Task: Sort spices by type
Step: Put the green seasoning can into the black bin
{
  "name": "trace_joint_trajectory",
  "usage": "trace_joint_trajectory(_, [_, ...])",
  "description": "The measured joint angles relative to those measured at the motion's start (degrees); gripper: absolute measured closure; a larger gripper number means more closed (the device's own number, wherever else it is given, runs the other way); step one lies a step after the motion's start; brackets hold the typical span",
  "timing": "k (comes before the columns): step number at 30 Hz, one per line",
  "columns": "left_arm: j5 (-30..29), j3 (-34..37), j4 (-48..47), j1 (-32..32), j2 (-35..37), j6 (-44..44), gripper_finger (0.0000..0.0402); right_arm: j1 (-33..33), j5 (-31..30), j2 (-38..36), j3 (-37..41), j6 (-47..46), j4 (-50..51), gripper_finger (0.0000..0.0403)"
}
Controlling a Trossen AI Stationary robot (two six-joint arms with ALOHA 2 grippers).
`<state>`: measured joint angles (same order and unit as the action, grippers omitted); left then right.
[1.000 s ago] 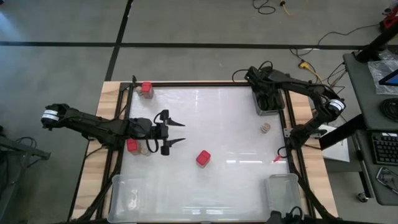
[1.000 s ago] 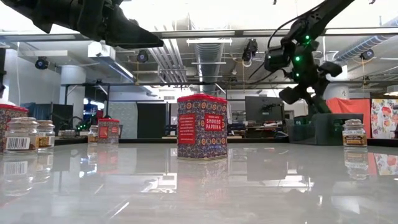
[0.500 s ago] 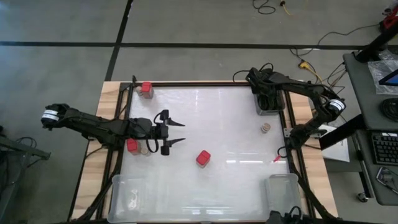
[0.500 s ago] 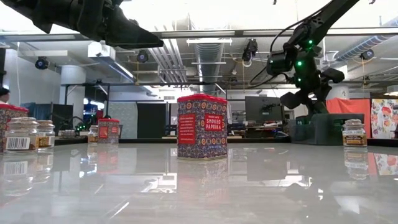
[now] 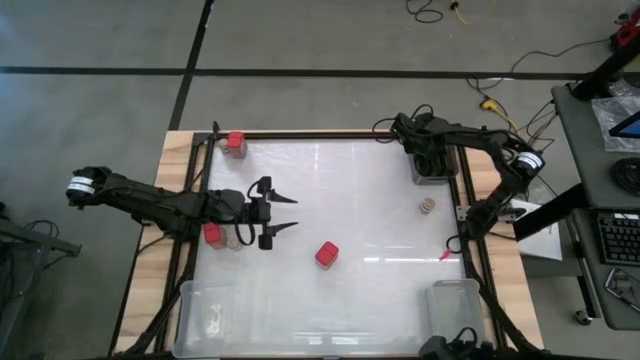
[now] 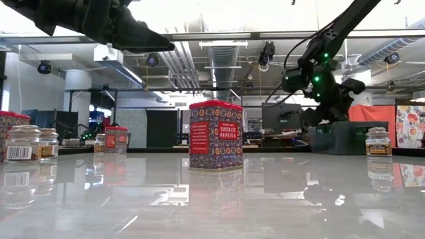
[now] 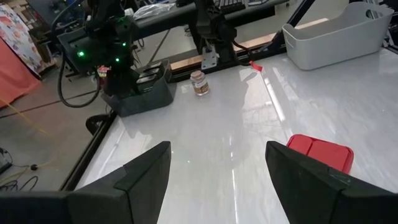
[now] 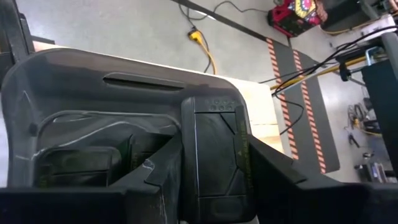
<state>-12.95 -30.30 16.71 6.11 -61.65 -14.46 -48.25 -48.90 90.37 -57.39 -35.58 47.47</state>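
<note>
My right gripper hangs over the dark grey bin at the table's far right, shut on a black spice tin. Another black tin lies in that bin. A red-topped paprika tin stands on its base mid-table, and a round tan-lidded jar stands near the right edge. My left gripper hovers open over the table's left half, pointing toward the right edge, with the red tin beyond its fingertips. My right gripper pinches the black tin between its two fingers, one on each of two opposite side faces. The fingers slant down into the bin from above. Whether the tin's bottom touches the bin's floor is hidden by the tin itself.
Two clear bins stand along the near edge. A red-topped tin stands at the far left corner. Another red tin and a round jar stand under my left arm. Black frame rails border the table.
My right gripper has sunk toward the dark grey bin with the black tin still between its fingers. The left arm and the tins on the table have kept still.
</note>
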Motion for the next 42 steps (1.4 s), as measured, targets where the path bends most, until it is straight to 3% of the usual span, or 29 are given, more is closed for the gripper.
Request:
trace_joint_trajectory(6, [0.0, 0.0, -0.1, 0.0, 0.0, 0.0, 0.0154, 0.0, 0.4, -0.5, 0.1, 0.1, 0.1, 0.0261])
trace_joint_trajectory(24, [0.0, 0.0, -0.4, 0.0, 0.0, 0.2, 0.0154, 0.0, 1.0, -1.5, 0.2, 0.6, 1.5, 0.0212])
trace_joint_trajectory(42, [0.0, 0.0, -0.2, 0.0, 0.0, 0.1, 0.0154, 2.0, 0.2, -8.2, 0.0, 0.8, 3.0, 0.0217])
